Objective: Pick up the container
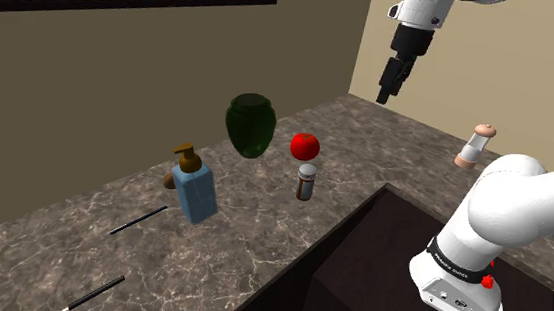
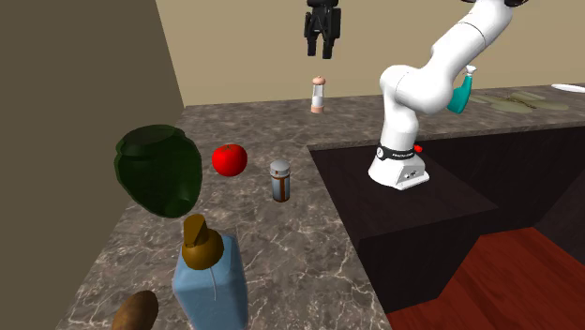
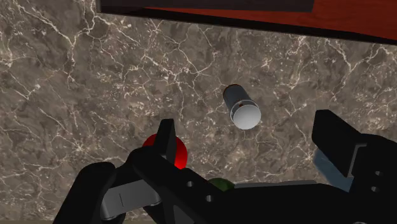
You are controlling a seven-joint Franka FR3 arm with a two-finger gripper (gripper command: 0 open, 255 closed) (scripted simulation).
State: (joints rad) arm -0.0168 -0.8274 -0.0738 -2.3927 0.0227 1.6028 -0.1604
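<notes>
Likely the container is the small jar (image 1: 306, 183) with the grey cap and brownish body. It stands upright on the counter (image 1: 258, 248), near the counter's inner edge where the dark recess starts. It looks small, rigid and light, with a smooth round wall, so it could slip or tip if nudged off-centre. Best hold, as I judge it: fingers on opposite sides of the body just under the cap, coming straight down, with a moderate squeeze. The cap top is flat and gives nothing to pinch.

A red ball (image 1: 305, 145) sits just behind the jar, close but apart; a wide approach could bump it. The green vase (image 1: 249, 125) is further back toward the wall. The soap bottle (image 1: 195, 186) stands off to the shoulder view's left, and the pale shaker (image 1: 475, 146) is well apart on the right.

The gripper (image 1: 390, 87) hangs high above the counter, holding nothing. In the wrist view its fingers stand wide apart, looking down on the jar cap.
</notes>
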